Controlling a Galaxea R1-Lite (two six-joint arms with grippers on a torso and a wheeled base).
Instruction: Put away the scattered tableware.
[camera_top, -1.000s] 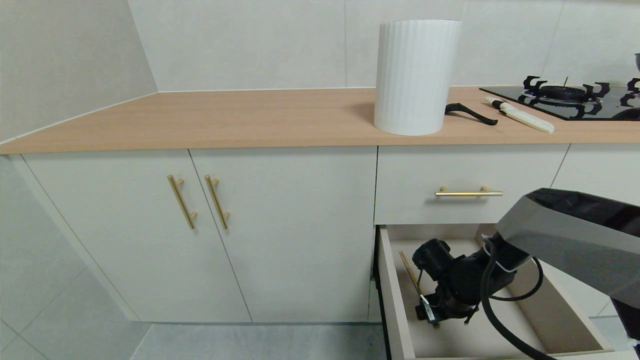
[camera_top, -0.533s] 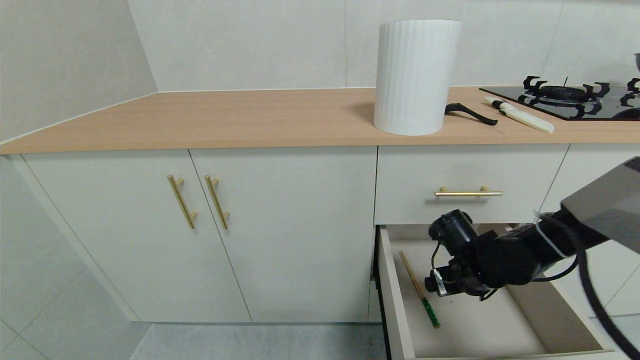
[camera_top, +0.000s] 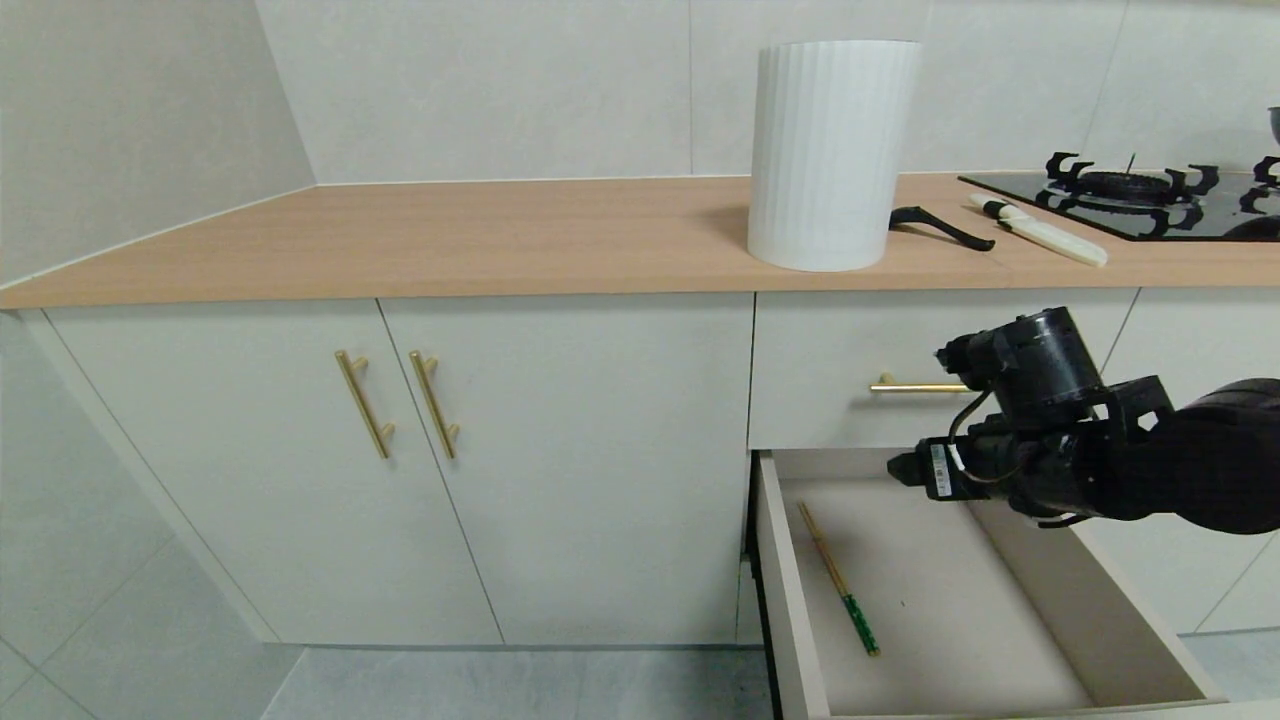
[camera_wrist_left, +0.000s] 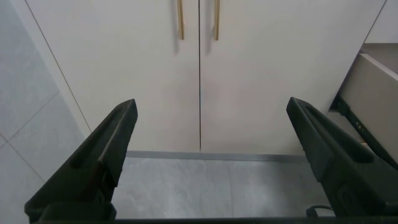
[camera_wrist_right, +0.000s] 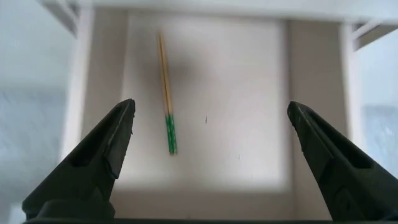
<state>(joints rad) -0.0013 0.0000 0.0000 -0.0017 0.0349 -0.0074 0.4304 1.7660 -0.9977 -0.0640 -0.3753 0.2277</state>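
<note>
Chopsticks (camera_top: 838, 580) lying along the left side of the open drawer (camera_top: 785, 590), right gripper (camera_wrist_right: 211, 109) above it, spread wide and empty, left gripper (camera_wrist_left: 211, 106) likewise spread, facing cabinet doors (camera_wrist_left: 249, 74)

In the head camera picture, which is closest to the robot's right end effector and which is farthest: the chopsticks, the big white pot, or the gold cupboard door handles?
From the right end effector:
1. chopsticks, just below it, in the open drawer.
2. white pot, up on the counter.
3. cupboard door handles, far off to the left.
</note>
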